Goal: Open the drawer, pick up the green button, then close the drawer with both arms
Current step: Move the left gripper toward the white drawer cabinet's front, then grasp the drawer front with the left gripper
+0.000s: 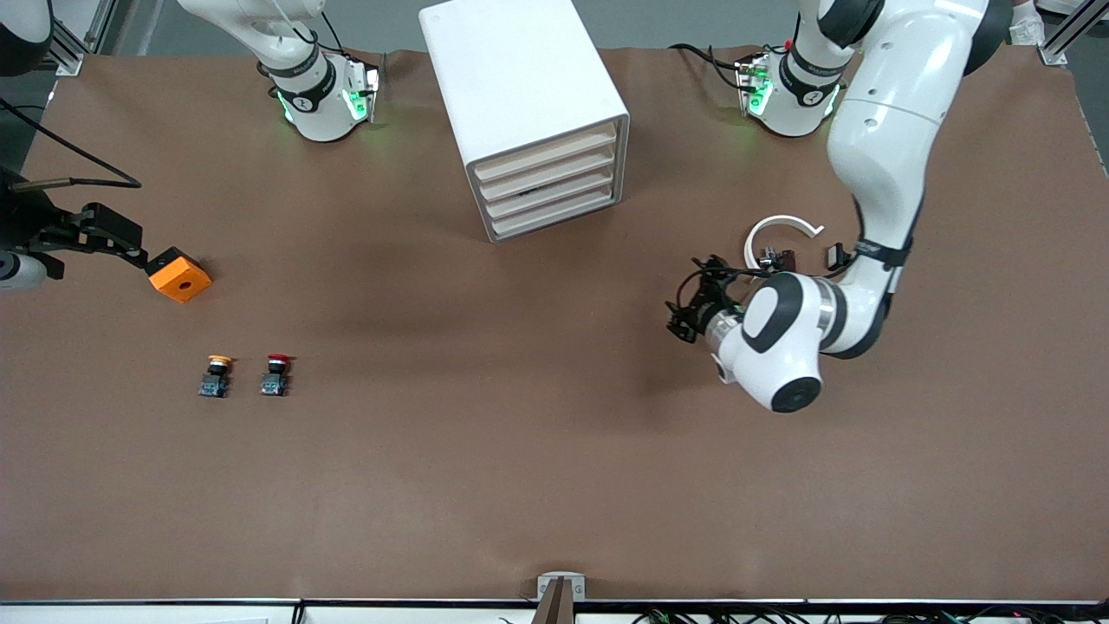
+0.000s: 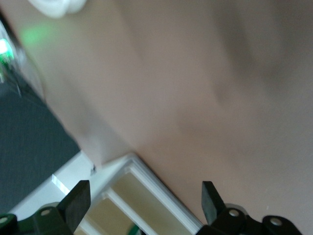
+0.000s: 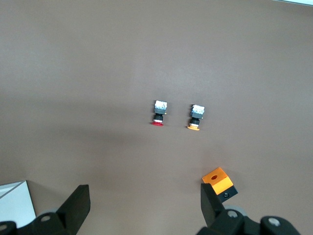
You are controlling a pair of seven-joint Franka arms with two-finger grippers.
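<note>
The white cabinet [image 1: 520, 95] stands near the robots' bases, with four cream-fronted drawers [image 1: 551, 180] pushed in; the third from the top shows a thin dark slit. My left gripper [image 1: 684, 314] is open and empty, low over the table toward the left arm's end from the cabinet. In the left wrist view the open gripper [image 2: 144, 188] frames the blurred drawer fronts [image 2: 137, 188], and a small green patch [image 2: 130, 228] shows at the frame's edge. The green button is otherwise hidden. My right gripper [image 3: 144, 191] is open and empty, high over the table and at the left edge of the front view.
A yellow-capped button [image 1: 217, 373] and a red-capped button [image 1: 275, 373] stand side by side toward the right arm's end; both show in the right wrist view [image 3: 195, 117] [image 3: 158, 113]. An orange cube [image 1: 179, 275] on a black holder [image 1: 100, 230] lies farther from the camera.
</note>
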